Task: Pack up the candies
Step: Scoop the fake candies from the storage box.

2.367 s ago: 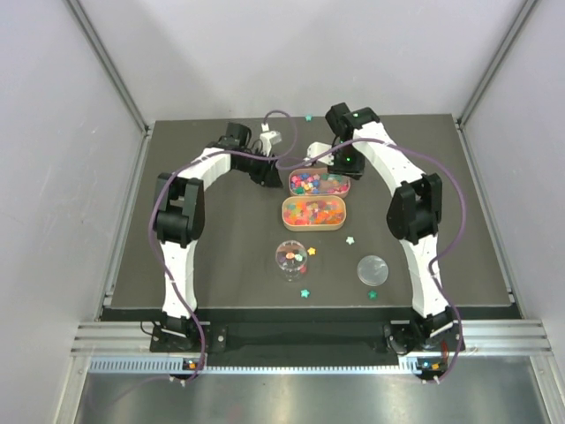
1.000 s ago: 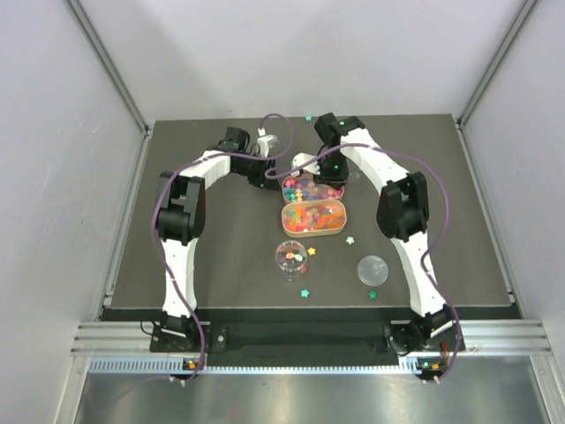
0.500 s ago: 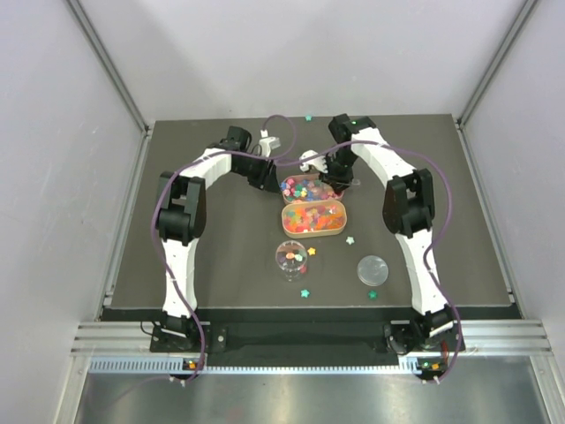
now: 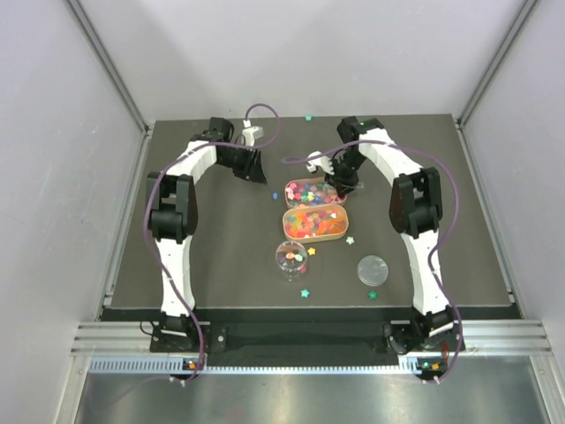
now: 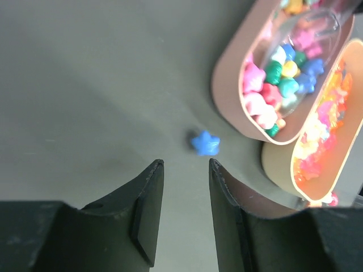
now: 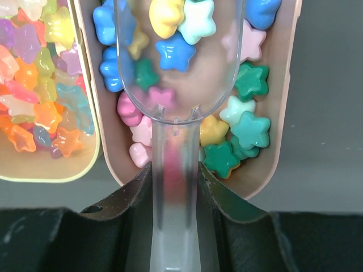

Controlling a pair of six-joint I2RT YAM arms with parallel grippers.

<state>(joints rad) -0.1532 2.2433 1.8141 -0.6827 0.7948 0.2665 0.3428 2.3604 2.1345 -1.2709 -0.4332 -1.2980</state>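
The candies are small bright stars. Multicoloured ones fill a pink oval tray (image 4: 329,200) (image 6: 283,130) (image 5: 227,73), and orange, red and yellow ones fill a second tray (image 4: 313,235) (image 6: 91,164). My right gripper (image 4: 340,181) (image 6: 174,170) is shut on the handle of a clear scoop (image 6: 178,85), whose bowl lies in the pink tray with a few stars in it. My left gripper (image 4: 259,172) (image 5: 184,163) is open and holds nothing, low over the table left of the trays. A loose blue star (image 5: 205,143) lies just ahead of its tips. The clear jar (image 4: 291,258) holds a few candies.
The jar's clear lid (image 4: 372,269) lies flat to the right of the jar. Loose stars lie on the dark table near the jar (image 4: 311,251), by the orange tray (image 4: 350,239), near the front edge (image 4: 305,293) and at the back (image 4: 308,117).
My left arm has drawn back to the left, away from the trays. My right gripper has brought the scoop down into the pink tray.
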